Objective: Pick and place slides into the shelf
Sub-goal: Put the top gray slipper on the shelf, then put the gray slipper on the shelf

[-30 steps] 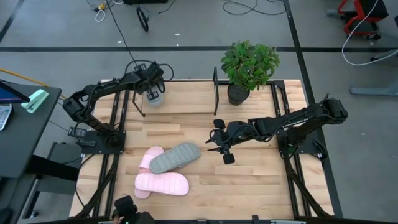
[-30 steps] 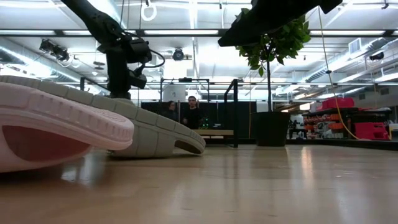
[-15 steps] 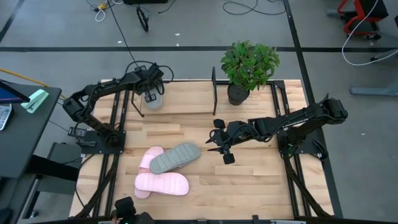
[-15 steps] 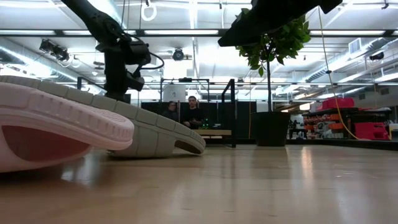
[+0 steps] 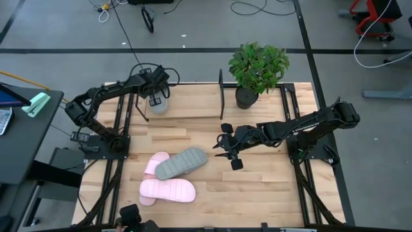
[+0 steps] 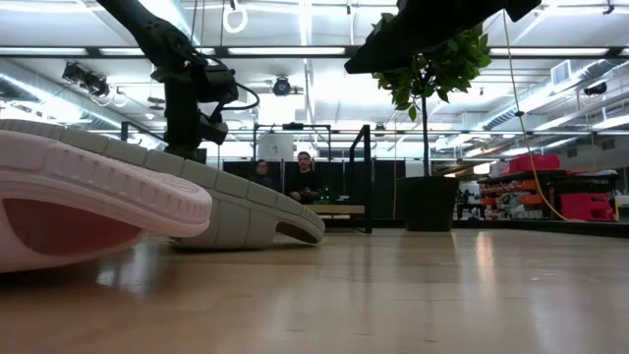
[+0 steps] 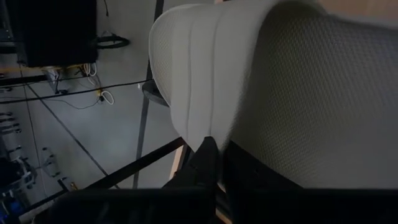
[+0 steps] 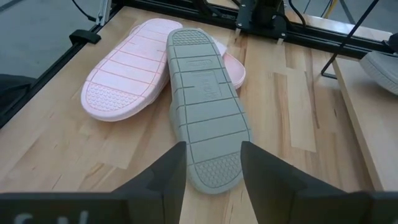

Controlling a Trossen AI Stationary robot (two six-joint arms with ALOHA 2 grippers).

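Sandals: four in all, two grey-green and two pink.
Grey-green sandal on the table (image 5: 181, 163): one, sole up, lying across the two pink ones near the front left of the table (image 5: 212, 206).
Pink sandals: two, both sole up; one (image 5: 167, 190) lies nearest the front edge, the other (image 5: 155, 164) is partly under the grey-green one.
Second grey-green sandal (image 5: 159, 99): at the left end of the shelf (image 5: 193, 106), at the table's far edge.
Left gripper (image 5: 154, 95): over the shelf's left end, fingers pinched together on that sandal's edge.
Right gripper (image 5: 223, 153): hovers mid-table, just beside the sole-up grey-green sandal, fingers (image 8: 163, 177) apart and holding nothing.
Plant (image 5: 257, 67): one, in a dark pot at the far right of the shelf.
People: two, seen in the low view beyond the table.
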